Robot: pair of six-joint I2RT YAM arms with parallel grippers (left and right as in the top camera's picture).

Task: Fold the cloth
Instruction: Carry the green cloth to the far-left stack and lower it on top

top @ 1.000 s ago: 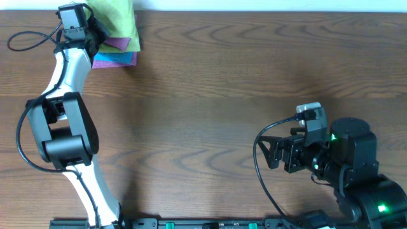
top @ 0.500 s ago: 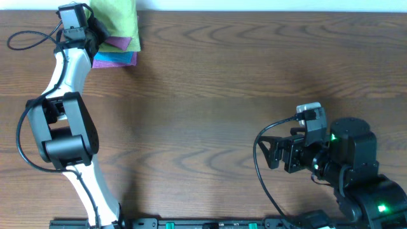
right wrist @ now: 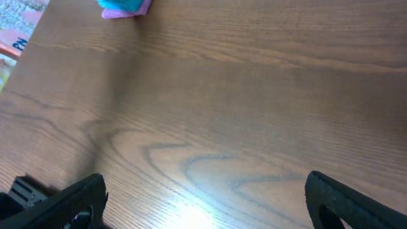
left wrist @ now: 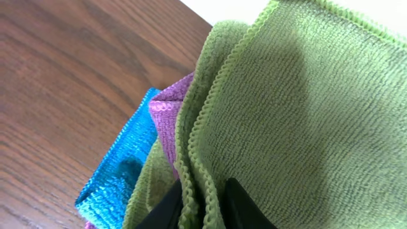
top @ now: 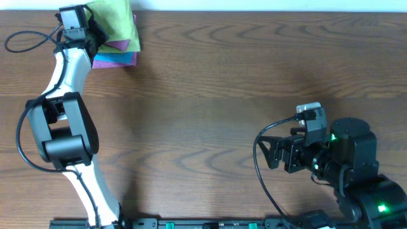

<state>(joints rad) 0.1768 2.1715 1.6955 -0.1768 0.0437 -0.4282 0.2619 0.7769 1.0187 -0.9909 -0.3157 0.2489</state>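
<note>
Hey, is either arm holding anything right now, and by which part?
The left gripper pinches the green cloth by its stitched edge. The right gripper is open and holds nothing.

dark wood-grain table (top: 210, 95) fills view — pale strip (top: 267, 5) beyond far edge, soft glare (right wrist: 191, 213) on tabletop.

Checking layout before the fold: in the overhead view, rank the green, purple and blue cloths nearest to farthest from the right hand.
1. purple cloth, frontmost layer, far left.
2. blue cloth, middle layer.
3. green cloth, rearmost, on top.
</note>
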